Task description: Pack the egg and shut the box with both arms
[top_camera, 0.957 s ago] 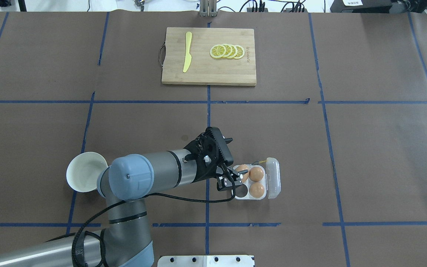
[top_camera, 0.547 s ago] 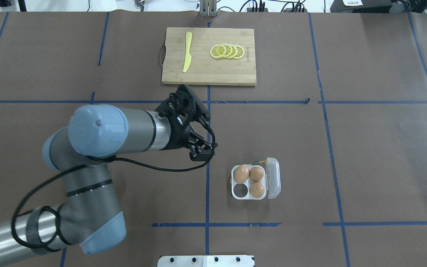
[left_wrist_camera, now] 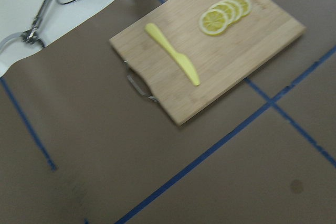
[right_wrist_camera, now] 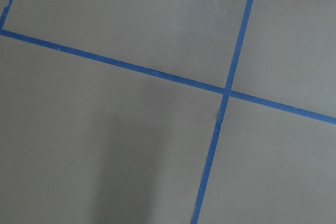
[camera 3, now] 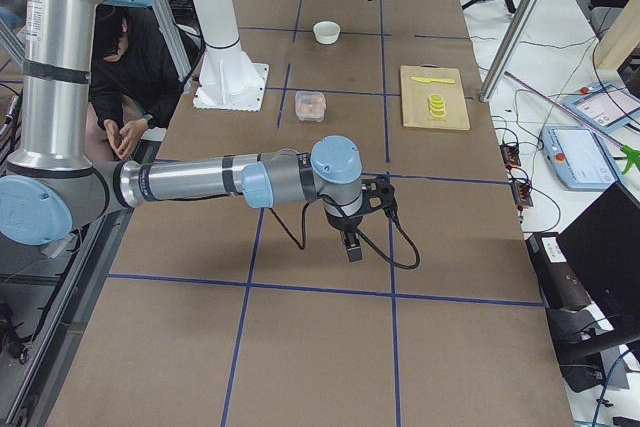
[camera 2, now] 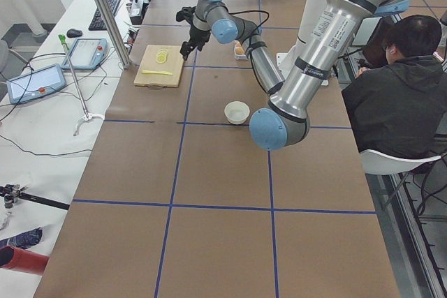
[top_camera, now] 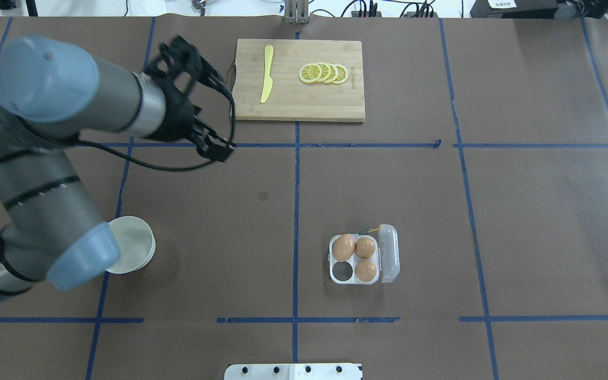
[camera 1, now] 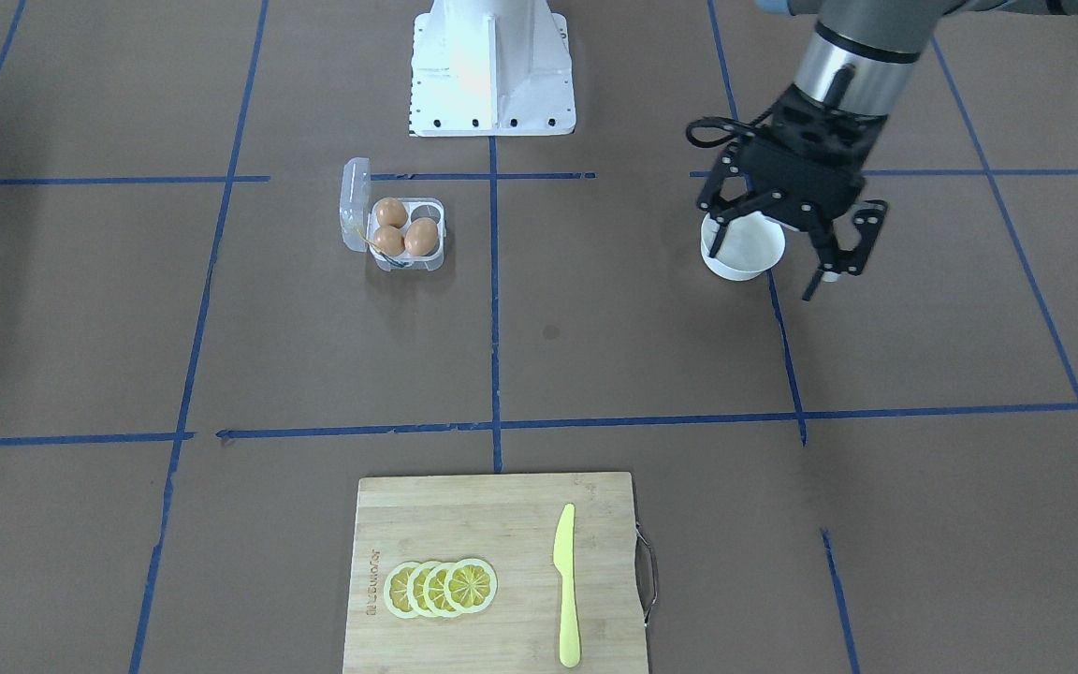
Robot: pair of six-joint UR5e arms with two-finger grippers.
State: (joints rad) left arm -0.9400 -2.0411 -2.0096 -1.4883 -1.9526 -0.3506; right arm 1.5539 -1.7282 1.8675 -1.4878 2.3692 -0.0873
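The clear box (top_camera: 354, 282) stands open on the table with its lid (top_camera: 390, 253) folded to the right. Three brown eggs (top_camera: 343, 247) (top_camera: 365, 247) (top_camera: 366, 269) sit in its cups, and the near-left cup (top_camera: 342, 271) is bare. The box also shows in the front view (camera 1: 408, 265). My left gripper (top_camera: 227, 121) is open and empty, raised far to the left of the box near the cutting board; it also shows in the front view (camera 1: 778, 257). My right gripper (camera 3: 350, 242) shows only in the right side view, low over bare table, and I cannot tell whether it is open or shut.
A white bowl (top_camera: 135, 245) stands at the near left, partly under my left arm. A wooden cutting board (top_camera: 309, 103) at the back centre carries a yellow knife (top_camera: 267, 74) and lemon slices (top_camera: 324, 73). A seated person (camera 2: 401, 82) is beside the robot base.
My left gripper left the box's far-left cup, where an egg now sits, and swung away up and to the left, towards the cutting board. It stays open. The box has not moved.
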